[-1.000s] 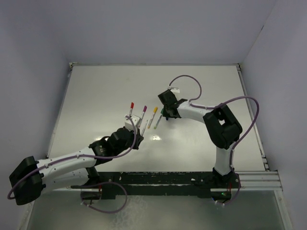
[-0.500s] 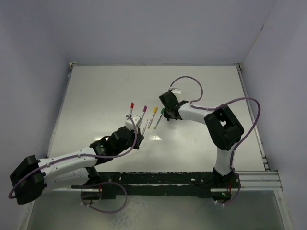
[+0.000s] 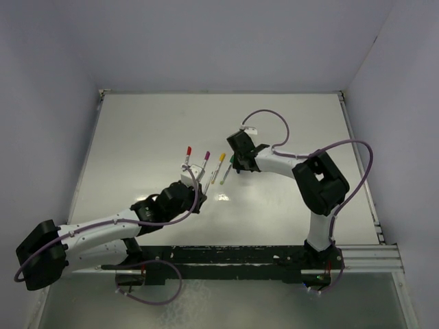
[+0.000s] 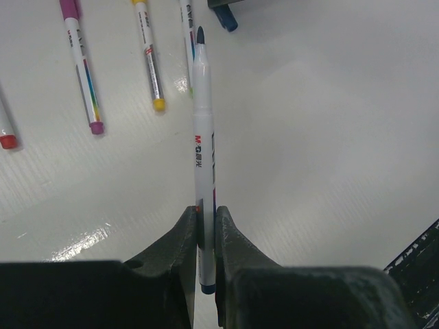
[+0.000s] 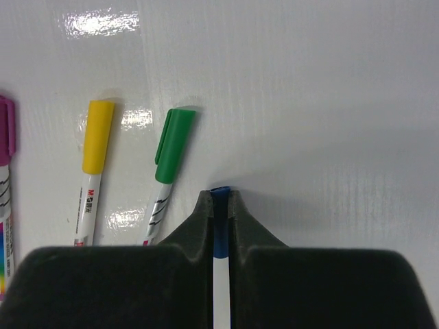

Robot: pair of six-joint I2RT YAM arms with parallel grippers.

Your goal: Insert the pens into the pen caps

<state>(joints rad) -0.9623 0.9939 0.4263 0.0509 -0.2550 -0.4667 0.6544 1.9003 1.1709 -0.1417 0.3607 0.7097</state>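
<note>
My left gripper (image 4: pixel 204 214) is shut on a white-barrelled pen (image 4: pixel 204 137) whose bare dark blue tip (image 4: pixel 200 34) points away toward the right gripper. My right gripper (image 5: pixel 219 195) is shut on the blue pen cap (image 5: pixel 219 205), low over the table just right of the row of pens. In the top view the left gripper (image 3: pixel 194 179) and right gripper (image 3: pixel 236 163) face each other across the yellow and green pens. Capped pens lie side by side: red (image 3: pixel 187 154), purple (image 3: pixel 205 161), yellow (image 5: pixel 96 144) and green (image 5: pixel 171 147).
The white table (image 3: pixel 295 123) is walled at the back and sides. A black rail (image 3: pixel 233 257) runs along the near edge by the arm bases. The yellow and green pens lie between the two grippers.
The right gripper's jaws have closed onto the blue cap. The left arm holds the pen as before, shifted only slightly.
</note>
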